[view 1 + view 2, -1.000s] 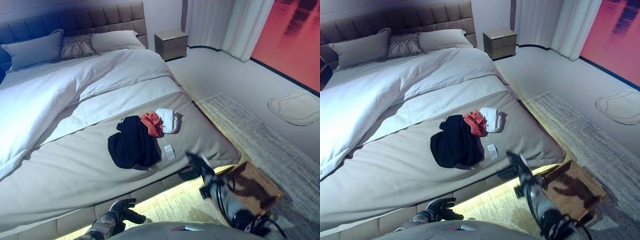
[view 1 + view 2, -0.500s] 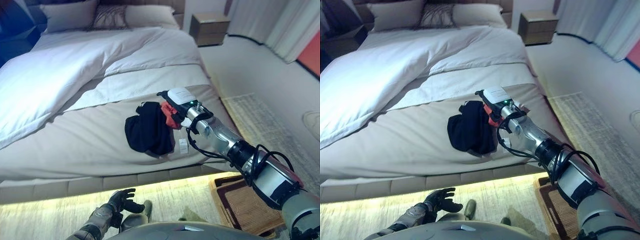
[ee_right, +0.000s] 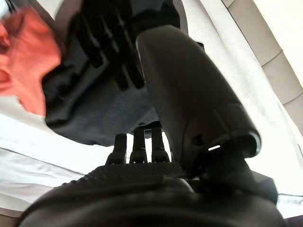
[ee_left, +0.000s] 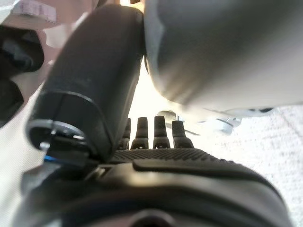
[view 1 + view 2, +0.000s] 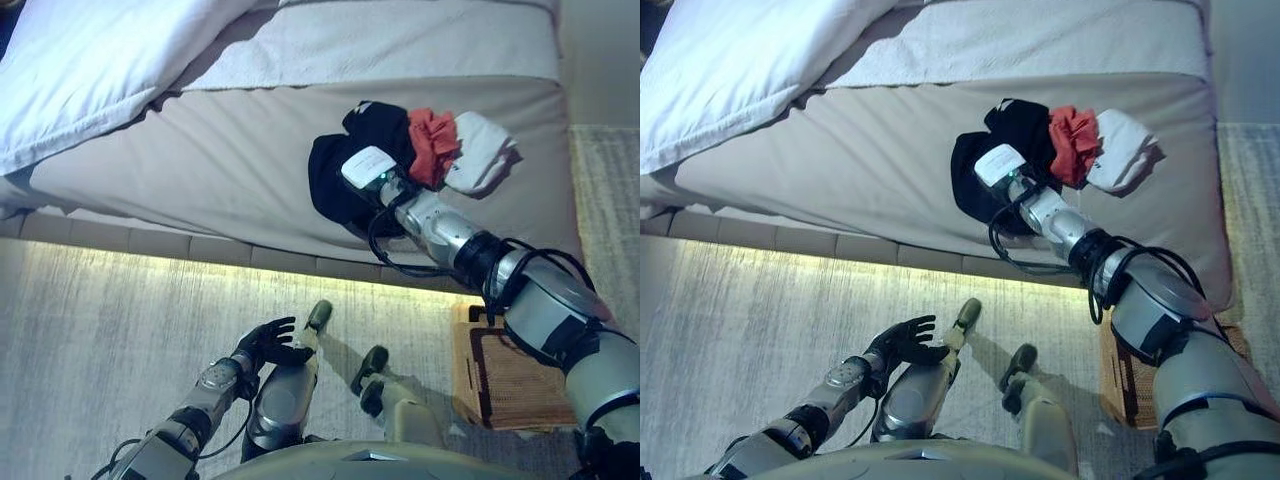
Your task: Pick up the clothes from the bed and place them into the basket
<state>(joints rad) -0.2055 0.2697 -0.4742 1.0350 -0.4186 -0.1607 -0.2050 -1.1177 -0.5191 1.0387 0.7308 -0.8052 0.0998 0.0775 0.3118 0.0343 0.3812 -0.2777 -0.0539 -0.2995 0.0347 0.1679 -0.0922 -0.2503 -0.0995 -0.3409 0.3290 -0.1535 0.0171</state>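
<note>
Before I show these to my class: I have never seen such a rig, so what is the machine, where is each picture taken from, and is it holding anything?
It is a humanoid robot with two arms ending in dark hands. The two wide pictures come from the two eyes of a camera in its head, looking down. The two close, dark pictures come from cameras on its wrists, looking along each hand.

On the bed lie three clothes in a heap: a black garment, a red one and a white one. A brown basket stands on the floor by the bed.

The right hand reaches over the black garment with its fingers spread flat; it grips nothing yet. The left hand hangs open and empty, low over the floor.
</note>
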